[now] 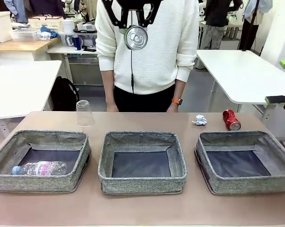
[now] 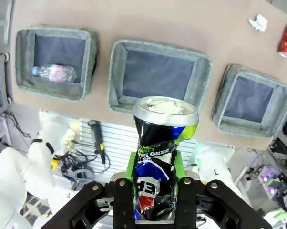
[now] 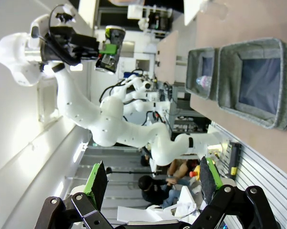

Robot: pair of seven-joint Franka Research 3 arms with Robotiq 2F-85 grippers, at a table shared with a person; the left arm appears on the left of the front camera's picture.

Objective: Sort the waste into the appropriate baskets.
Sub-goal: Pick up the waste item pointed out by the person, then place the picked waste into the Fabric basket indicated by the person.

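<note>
- The crushed dark can (image 2: 165, 138) is gripped on its side between the left fingers (image 2: 130, 166), with its top poking out well past the fingertips, high above the table (image 1: 142, 208).
- The middle basket (image 2: 116, 71) is seen far below, just past the can's top, with the left basket (image 2: 24, 57) and right basket (image 2: 224, 105) off to either side.
- A bottle (image 1: 39, 168) is lying in the left basket.
- The right fingers (image 3: 97, 183) are spread wide, and nothing's caught between them.
- The cup (image 1: 83, 113), paper ball (image 1: 199, 120) and red can (image 1: 231, 119) are left on the table, well away from both sets of fingers.
</note>
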